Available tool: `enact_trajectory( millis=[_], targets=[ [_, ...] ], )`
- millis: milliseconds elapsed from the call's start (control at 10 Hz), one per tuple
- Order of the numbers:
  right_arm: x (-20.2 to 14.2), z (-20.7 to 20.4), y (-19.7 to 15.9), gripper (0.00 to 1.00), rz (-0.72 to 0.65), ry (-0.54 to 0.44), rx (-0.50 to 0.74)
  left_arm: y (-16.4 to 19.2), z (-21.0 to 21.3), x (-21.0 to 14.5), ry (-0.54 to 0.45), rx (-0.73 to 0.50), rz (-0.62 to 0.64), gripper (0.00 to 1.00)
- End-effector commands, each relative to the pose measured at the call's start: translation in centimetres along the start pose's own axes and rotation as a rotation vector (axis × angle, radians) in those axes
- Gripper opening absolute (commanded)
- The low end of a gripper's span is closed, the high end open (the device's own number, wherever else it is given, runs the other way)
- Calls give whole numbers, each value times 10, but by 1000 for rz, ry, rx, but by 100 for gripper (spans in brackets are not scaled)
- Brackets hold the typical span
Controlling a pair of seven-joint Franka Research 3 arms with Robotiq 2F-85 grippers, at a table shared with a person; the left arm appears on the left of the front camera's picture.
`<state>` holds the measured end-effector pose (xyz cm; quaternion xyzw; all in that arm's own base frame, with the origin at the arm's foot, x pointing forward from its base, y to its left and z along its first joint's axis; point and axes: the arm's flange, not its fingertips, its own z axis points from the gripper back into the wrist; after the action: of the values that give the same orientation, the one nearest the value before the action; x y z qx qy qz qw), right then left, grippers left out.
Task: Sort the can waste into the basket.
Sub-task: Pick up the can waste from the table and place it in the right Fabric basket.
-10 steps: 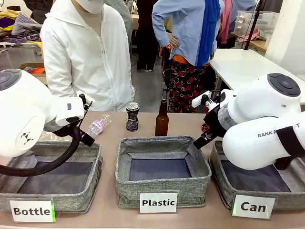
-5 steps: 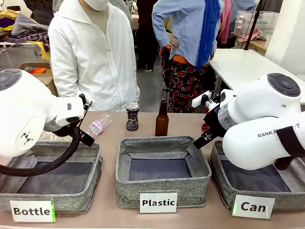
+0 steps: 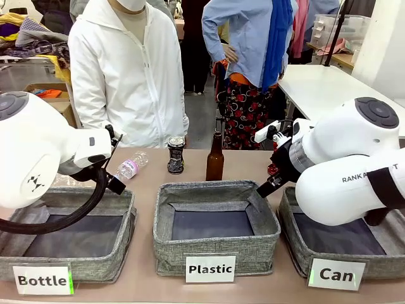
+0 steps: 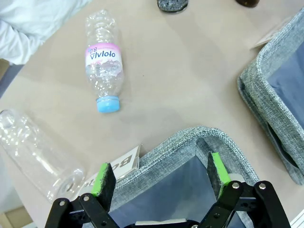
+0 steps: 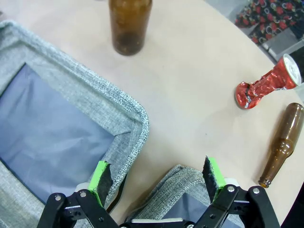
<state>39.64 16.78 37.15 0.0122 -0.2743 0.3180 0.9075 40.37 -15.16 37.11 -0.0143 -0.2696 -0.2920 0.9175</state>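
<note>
nearest, at the right front of the bench (image 3: 243, 168): grey basket (image 3: 380, 267) labelled "can", partly under the right arm. above its far left corner, right tool (image 5: 156, 173), green pads apart, gripping nothing. over a corner of the "bottle" bin (image 3: 101, 269), left tool (image 4: 161, 173), likewise spread and empty. farther out, crushed red can (image 5: 266, 85) standing on the bench beyond the basket, not touching it. dark can (image 3: 176, 155) upright beside a brown bottle (image 3: 215, 158). beyond, person in white (image 3: 126, 76).

Big round white L arm (image 3: 31, 152) w/ black cable (image 3: 96, 190). White R arm (image 3: 354, 158), dark letters (image 3: 361, 177). Black L gripper (image 4: 161, 173) & R gripper (image 5: 156, 173), green pads (image 4: 102, 176), silver screws (image 5: 227, 189).
</note>
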Motion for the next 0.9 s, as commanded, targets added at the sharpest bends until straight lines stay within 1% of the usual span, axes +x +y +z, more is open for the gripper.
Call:
enact_trajectory(
  millis=[0,100,200,300,400,500,600,700,800],
  targets=[
    [0,0,0,100,0,0,0,0,0,0,0,0,0,100],
    [5,19,0,100,10,4,-7,-8,19,8,-22,-42,-17,100],
    [13,52,0,100,-1,-30,37,-17,56,16,-84,-123,0,100],
    [21,89,2,100,-73,-66,82,-29,95,27,-144,-189,56,100],
    [27,121,5,100,-228,-85,171,-39,128,33,-169,-263,139,100],
    [24,150,8,100,-301,-57,303,-48,162,28,-161,-454,118,100],
    [13,179,1,100,-367,-80,418,-36,189,15,-163,-585,91,100],
    [-7,202,-10,100,-371,-147,506,-16,204,-4,-201,-638,111,100],
    [-32,220,-26,100,-388,-222,540,12,212,-34,-245,-708,167,100]
  ],
)
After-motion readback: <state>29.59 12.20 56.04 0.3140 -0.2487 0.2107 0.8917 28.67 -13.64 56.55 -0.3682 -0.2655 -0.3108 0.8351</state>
